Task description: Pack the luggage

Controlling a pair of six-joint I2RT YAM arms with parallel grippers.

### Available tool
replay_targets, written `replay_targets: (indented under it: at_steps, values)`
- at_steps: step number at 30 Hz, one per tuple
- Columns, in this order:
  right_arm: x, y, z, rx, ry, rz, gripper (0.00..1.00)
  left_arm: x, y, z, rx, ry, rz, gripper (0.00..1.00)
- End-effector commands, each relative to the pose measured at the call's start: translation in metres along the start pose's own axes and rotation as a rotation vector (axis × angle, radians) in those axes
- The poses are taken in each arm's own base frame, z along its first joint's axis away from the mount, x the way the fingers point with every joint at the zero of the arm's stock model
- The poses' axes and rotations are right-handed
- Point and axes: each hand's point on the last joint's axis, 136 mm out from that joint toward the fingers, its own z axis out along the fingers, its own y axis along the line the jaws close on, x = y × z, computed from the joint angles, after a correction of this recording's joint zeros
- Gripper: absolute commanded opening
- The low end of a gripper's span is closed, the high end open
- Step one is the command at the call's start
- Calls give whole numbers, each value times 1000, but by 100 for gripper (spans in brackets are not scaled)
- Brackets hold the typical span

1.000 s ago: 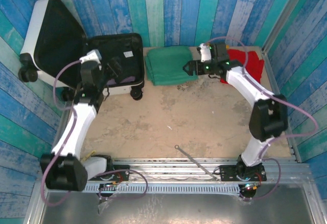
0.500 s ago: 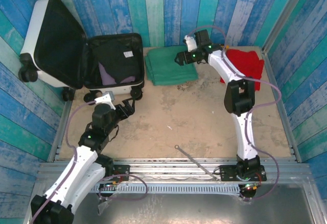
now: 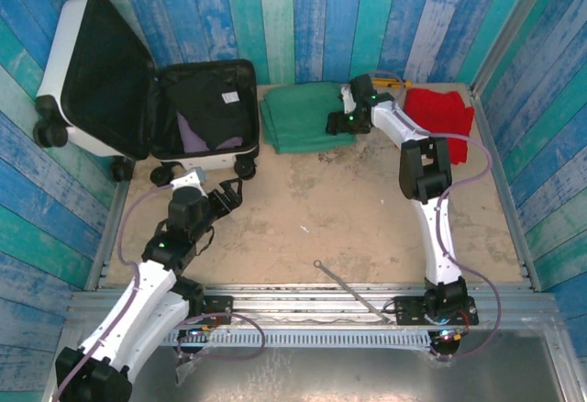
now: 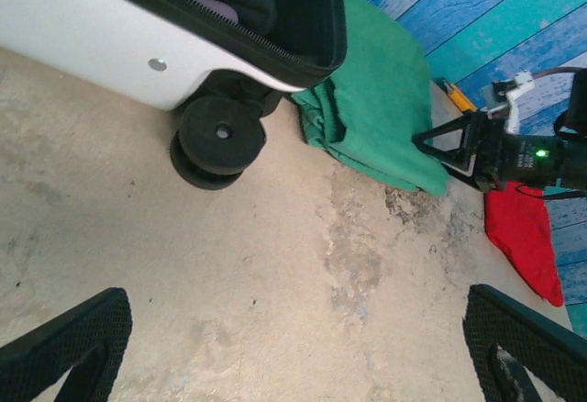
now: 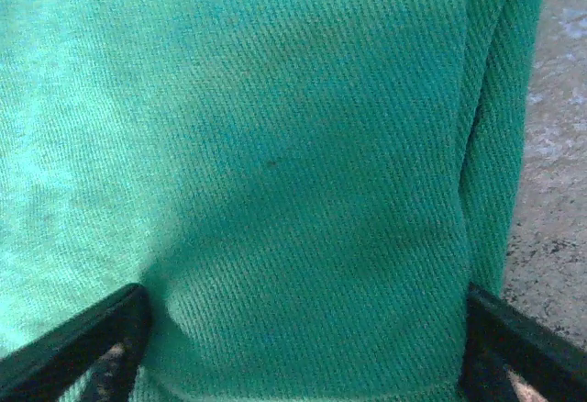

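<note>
The luggage (image 3: 78, 49) lies open at the back left, its white lid leaning on the wall and its black-lined half (image 3: 206, 108) holding dark and lilac clothes. A folded green cloth (image 3: 298, 117) lies just right of it. My right gripper (image 3: 337, 125) is down on that cloth's right edge, and its black fingers (image 5: 78, 347) stand wide on either side of a bulge of green cloth (image 5: 293, 191). My left gripper (image 3: 225, 195) hangs open and empty over bare table in front of the luggage's wheel (image 4: 220, 136), beneath the white shell (image 4: 83, 21).
A red cloth (image 3: 440, 117) lies at the back right, behind the right arm. A thin metal rod (image 3: 344, 283) rests on the table near the front rail. Blue plank walls close in the back and both sides. A small yellow object (image 3: 394, 79) sits by the back wall.
My left arm drew back from the luggage toward the near side, then held still. My right gripper swung over the green cloth and dropped onto its right edge, its fingers narrowing a little.
</note>
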Motion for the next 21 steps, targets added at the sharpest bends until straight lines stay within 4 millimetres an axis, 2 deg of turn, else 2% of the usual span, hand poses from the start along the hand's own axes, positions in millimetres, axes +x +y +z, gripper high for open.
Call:
replay_targets:
  at_steps: [1, 3, 7, 8, 12, 17, 19, 21]
  values:
    - [40, -6, 5, 0, 96, 59, 74, 10, 8, 3, -22, 23, -18, 98]
    - [53, -7, 6, -6, 107, 79, 65, 10, 7, 4, -19, 24, -22, 98]
    - [83, -7, 1, -10, 117, 108, 34, 10, 9, 4, -46, 32, -24, 99]
    - [92, -7, -2, -9, 120, 115, 30, 10, 9, 4, -46, 36, -24, 99]
    - [137, -4, -20, 33, 136, 122, 29, 13, 5, 6, -34, 49, -31, 99]
    - [203, 10, -49, 81, 162, 102, 36, 21, -6, 12, 4, 81, -16, 98]
    - [228, 6, -61, 101, 176, 112, 39, 25, -16, 15, 29, 109, 11, 97]
    - [244, -5, -74, 143, 189, 107, 44, 27, -26, 18, 51, 134, 47, 96]
